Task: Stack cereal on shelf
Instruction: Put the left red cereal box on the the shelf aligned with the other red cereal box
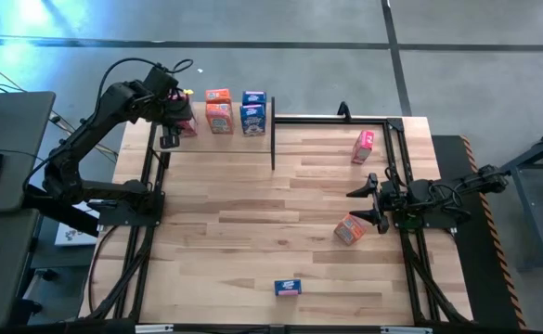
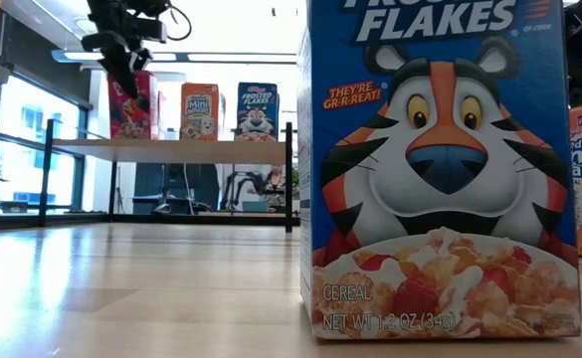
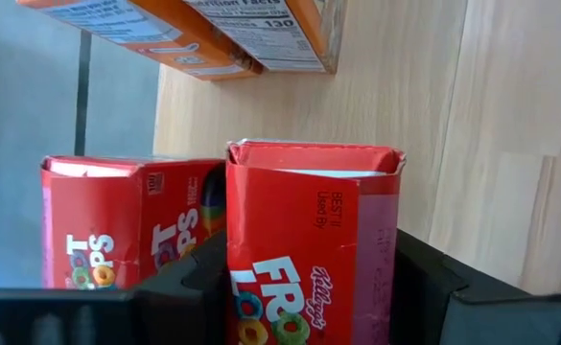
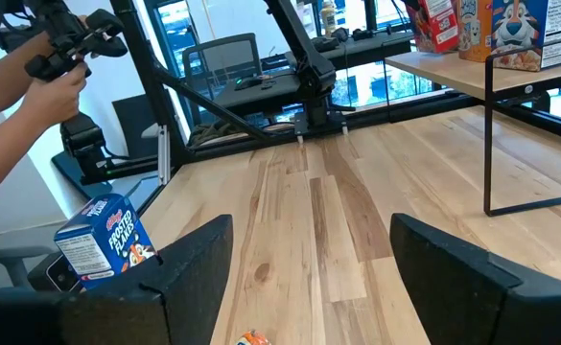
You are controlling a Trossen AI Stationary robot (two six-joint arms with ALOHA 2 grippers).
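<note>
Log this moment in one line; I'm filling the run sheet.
left gripper: around red box on shelf, opening | right gripper: open, waiting, empty

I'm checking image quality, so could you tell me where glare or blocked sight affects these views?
High view: bright glare on the floor at top left. Low view: a blue cereal box fills the right half, windows washed out behind. Left wrist view: red boxes fill the near frame.

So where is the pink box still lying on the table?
High view: the pink box lies at the table's far right, beside the black frame, beyond the right pincer.
</note>
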